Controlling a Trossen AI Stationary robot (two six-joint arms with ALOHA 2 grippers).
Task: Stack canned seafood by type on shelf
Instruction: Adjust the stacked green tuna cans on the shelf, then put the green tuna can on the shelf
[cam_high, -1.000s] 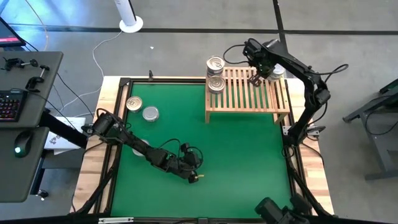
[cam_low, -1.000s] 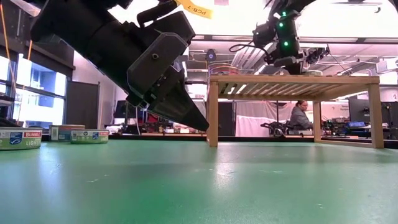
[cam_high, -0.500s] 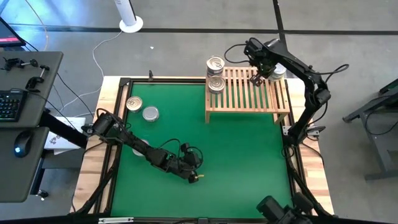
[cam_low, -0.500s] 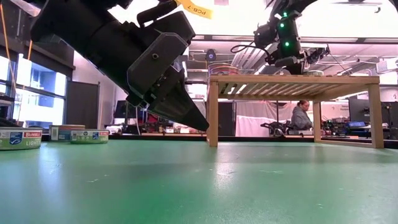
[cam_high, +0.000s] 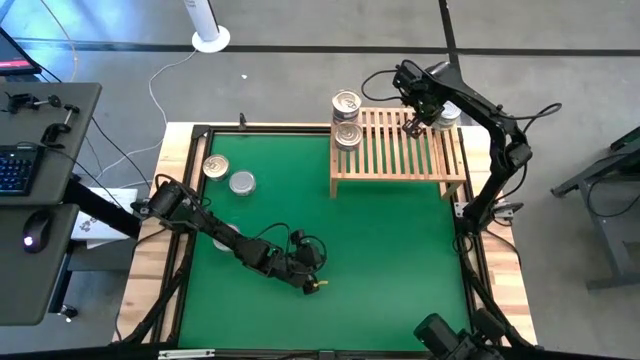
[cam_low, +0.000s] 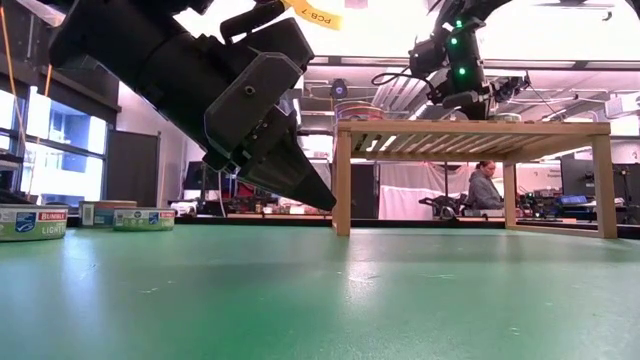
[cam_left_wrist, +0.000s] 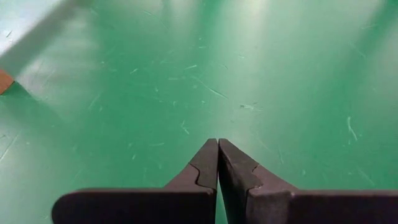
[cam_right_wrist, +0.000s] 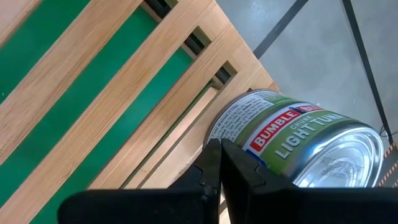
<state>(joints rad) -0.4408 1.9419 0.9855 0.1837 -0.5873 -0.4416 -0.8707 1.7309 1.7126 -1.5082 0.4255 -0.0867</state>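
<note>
nothing moved: right gripper (cam_right_wrist: 219, 163) stays shut beside tin (cam_right_wrist: 298, 146) on shelf (cam_right_wrist: 93, 106).

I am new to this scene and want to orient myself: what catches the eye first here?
The slatted wooden shelf at the far edge of the green table, with tins at its left end. Above its right end hangs the right gripper, fingers shut, just beside a Bumble Bee tin at the corner. The left gripper rests low over the mat, also shut; three more tins sit far left.
</note>
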